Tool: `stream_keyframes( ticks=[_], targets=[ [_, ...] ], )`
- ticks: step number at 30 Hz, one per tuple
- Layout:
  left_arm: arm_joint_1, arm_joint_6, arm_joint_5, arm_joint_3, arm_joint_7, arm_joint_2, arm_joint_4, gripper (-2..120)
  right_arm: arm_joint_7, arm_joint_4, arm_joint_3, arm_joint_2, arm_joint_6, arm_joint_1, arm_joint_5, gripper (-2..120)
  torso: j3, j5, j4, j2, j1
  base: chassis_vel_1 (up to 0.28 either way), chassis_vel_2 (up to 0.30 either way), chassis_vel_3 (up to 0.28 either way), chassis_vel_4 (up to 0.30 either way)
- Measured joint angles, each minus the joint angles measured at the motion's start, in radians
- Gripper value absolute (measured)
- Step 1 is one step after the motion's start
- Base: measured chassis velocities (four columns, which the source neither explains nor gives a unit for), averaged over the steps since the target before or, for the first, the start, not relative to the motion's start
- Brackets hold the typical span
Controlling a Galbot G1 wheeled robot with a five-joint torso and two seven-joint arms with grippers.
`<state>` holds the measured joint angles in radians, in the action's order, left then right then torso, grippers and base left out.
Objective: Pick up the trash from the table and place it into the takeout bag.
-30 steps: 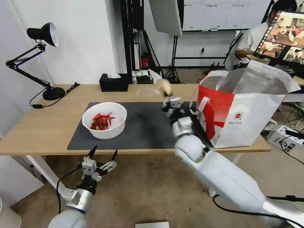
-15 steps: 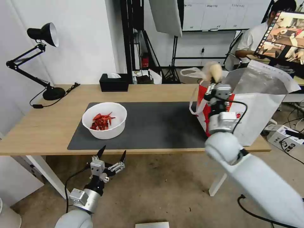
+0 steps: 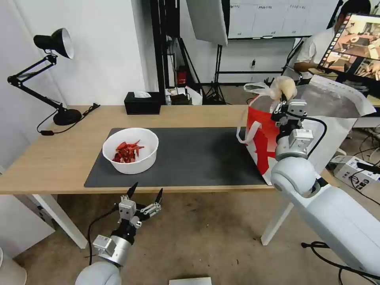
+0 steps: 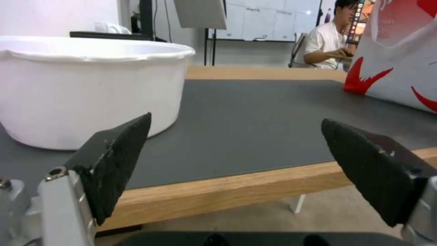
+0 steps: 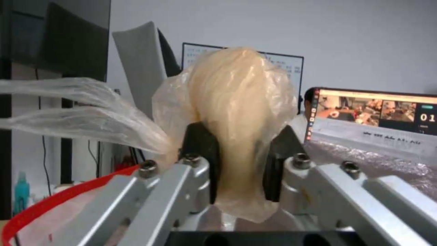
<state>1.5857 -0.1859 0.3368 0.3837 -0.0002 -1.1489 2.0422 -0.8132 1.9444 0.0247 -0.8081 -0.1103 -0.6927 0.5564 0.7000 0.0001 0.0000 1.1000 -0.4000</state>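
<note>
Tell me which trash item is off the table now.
The bagged bun, held in the right gripper above the takeout bag. The bowl of red shells sits on the mat.

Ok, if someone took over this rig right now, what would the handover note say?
Right gripper: starting to open on the bagged bun, held above the open takeout bag, not yet released.
Left gripper: open, empty, at the table's front edge, facing the bowl.
On the mat: the white bowl of red shells.
Still to do: drop the bun in, then bag the bowl.
</note>
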Motion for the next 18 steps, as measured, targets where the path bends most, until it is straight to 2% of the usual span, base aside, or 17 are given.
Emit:
stream_keyframes(
  ticks=[5, 6, 8, 10, 13, 14, 16, 18],
  targets=[
    [0.007, -0.001, -0.003, 0.005, 0.000, 0.003, -0.002, 100, -0.012, 0.021, 0.012, 0.016, -0.008, -0.012, 0.033, 46, 0.000, -0.0001, 0.0000, 0.000, 0.000, 0.000, 0.000, 0.000, 0.000],
    [0.007, -0.001, -0.003, 0.005, 0.000, 0.003, -0.002, 100, -0.012, 0.021, 0.012, 0.016, -0.008, -0.012, 0.033, 46, 0.000, -0.0001, 0.0000, 0.000, 0.000, 0.000, 0.000, 0.000, 0.000],
    [0.009, -0.002, -0.004, 0.005, -0.001, 0.002, -0.002, 100, -0.012, 0.028, 0.019, 0.021, -0.008, -0.022, 0.038, 58, 0.000, -0.0001, 0.0000, 0.000, 0.000, 0.000, 0.000, 0.000, 0.000],
    [0.009, -0.002, -0.005, 0.004, -0.001, 0.002, -0.002, 100, -0.012, 0.030, 0.021, 0.023, -0.009, -0.026, 0.039, 61, 0.000, -0.0001, 0.0000, 0.000, 0.000, 0.000, 0.000, 0.000, 0.000],
    [0.010, -0.002, -0.006, 0.003, -0.001, 0.002, 0.000, 100, -0.012, 0.034, 0.027, 0.023, -0.009, -0.040, 0.040, 76, 0.000, -0.0002, 0.0000, 0.000, 0.000, 0.000, 0.000, 0.000, 0.000],
    [0.010, -0.002, -0.006, 0.003, -0.001, 0.002, 0.000, 100, -0.012, 0.034, 0.027, 0.023, -0.009, -0.040, 0.040, 76, 0.000, -0.0002, 0.0000, 0.000, 0.000, 0.000, 0.000, 0.000, 0.000],
    [0.012, -0.002, -0.007, 0.003, -0.001, 0.005, 0.002, 100, -0.010, 0.038, 0.030, 0.023, -0.009, -0.051, 0.042, 86, 0.000, -0.0001, 0.0000, 0.000, 0.000, 0.000, 0.000, 0.000, 0.000],
    [0.013, -0.002, -0.007, 0.004, -0.001, 0.007, 0.003, 100, -0.010, 0.040, 0.030, 0.022, -0.009, -0.057, 0.042, 91, 0.000, -0.0001, 0.0000, 0.000, 0.000, 0.000, 0.000, 0.000, 0.000]
  ],
)
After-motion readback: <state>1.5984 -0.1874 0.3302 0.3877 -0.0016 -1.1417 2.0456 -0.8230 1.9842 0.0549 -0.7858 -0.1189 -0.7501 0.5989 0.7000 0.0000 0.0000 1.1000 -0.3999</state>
